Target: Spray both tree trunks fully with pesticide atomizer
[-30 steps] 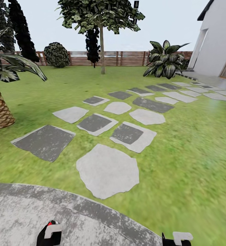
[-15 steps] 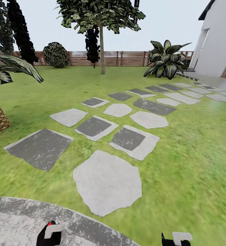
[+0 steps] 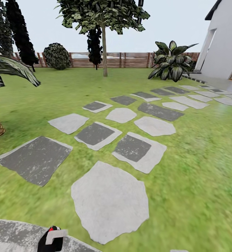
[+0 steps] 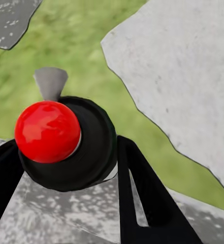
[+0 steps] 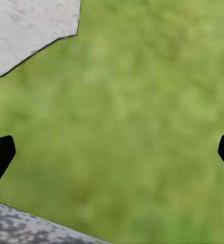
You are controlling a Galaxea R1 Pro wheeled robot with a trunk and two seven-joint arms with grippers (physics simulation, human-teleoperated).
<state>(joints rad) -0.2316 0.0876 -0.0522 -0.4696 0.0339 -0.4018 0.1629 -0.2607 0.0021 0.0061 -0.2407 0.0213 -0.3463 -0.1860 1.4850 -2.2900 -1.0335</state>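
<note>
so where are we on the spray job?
Pickup looks done: left gripper is shut on the atomizer, red top showing. Right gripper is open over lawn. One tree stands far ahead by the fence; spraying both trunks is left.

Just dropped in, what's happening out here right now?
The left gripper holds the pesticide atomizer, red top up, over the edge of the concrete floor. The right gripper hangs open and empty above the lawn. A pale-trunked tree stands ahead by the fence, past the stepping stones.
</note>
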